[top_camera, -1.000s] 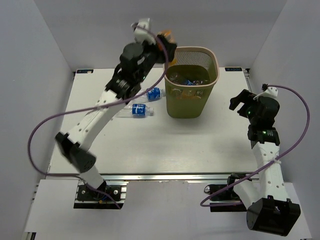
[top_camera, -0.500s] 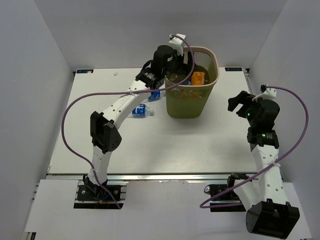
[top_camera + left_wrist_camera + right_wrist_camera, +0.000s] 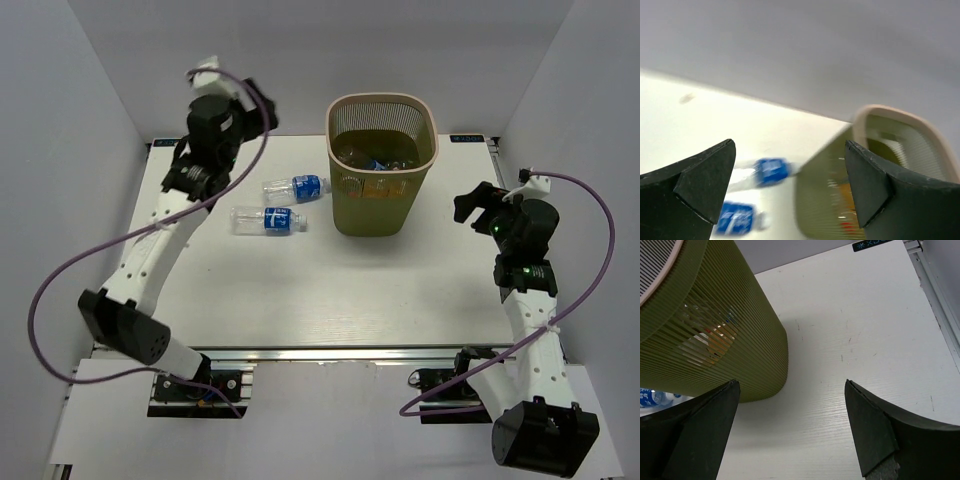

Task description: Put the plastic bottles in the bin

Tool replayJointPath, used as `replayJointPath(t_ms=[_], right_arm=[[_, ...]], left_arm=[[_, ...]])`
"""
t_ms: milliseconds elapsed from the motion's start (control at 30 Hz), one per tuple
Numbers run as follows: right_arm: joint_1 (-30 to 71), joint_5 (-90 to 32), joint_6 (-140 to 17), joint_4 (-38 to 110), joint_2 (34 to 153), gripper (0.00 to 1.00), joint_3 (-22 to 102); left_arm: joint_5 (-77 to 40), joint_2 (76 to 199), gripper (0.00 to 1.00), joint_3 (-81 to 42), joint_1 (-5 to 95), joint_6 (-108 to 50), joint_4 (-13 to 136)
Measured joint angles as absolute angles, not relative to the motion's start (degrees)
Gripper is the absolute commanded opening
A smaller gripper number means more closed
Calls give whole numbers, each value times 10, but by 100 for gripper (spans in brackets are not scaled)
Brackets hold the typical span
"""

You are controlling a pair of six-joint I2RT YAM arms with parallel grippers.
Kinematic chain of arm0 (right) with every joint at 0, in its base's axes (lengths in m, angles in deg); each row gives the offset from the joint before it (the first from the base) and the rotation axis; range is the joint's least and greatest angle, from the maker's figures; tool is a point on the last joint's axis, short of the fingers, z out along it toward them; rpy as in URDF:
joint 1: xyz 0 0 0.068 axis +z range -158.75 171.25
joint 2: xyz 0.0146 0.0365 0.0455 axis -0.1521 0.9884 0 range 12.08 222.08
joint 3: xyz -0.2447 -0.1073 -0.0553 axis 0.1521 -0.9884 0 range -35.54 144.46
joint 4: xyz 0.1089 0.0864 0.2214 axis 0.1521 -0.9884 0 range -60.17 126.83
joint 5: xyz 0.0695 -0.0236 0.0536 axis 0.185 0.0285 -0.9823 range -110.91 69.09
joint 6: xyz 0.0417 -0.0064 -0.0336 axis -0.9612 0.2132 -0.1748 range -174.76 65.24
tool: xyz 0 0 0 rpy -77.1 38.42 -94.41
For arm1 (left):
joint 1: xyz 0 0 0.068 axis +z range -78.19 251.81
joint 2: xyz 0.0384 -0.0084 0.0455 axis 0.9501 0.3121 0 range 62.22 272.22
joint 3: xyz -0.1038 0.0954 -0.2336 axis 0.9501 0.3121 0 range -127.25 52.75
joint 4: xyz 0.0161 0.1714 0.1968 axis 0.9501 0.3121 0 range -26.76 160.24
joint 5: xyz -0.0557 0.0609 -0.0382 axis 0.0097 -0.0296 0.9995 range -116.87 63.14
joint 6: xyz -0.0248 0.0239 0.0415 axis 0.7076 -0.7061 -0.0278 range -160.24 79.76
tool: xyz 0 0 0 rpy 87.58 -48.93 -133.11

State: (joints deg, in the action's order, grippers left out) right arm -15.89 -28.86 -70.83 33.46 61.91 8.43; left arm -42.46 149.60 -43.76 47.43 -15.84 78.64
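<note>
Top external view: my left tool [image 3: 262, 108] is no longer over the bin [image 3: 383, 98]. It is now up at about ten o'clock from it, near the back of the tabletop [image 3: 300, 290], and the orange bottle is out of its grip. Its jaws stand wide with nothing between them, and the left wrist view confirms this, though blurred. I judge that the drop has landed. Blue and orange shapes lie in the bottom of the bin, and the right wrist view shows orange bottles [image 3: 714, 342] glowing through the mesh. Two bottles are left outside, both lying on their sides at roughly nine o'clock from the bin: the nearer blue-labelled bottle [image 3: 296, 188] just beside its wall, and the farther blue-labelled bottle [image 3: 266, 220] a little further out towards eight o'clock. The right tool [image 3: 472, 203] hangs wide and empty at about four o'clock from the bin. I judge the task is nearly done, and the left arm is better placed for the last two.
</note>
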Motion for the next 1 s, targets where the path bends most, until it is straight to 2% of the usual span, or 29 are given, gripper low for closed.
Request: replayJointPath(t_ms=[167,467,1000], right_arm=[[-159,-268,-710,333,628,89,84],[-159,-248,-713,331,635,89,84],[-159,-230,-716,331,644,89,84]], left_arm=[[-460,1439,98,-293,540,-64,834],[-425,1470,98,-119,605,89,881],[-413,1611,97,-77,610,242,794]])
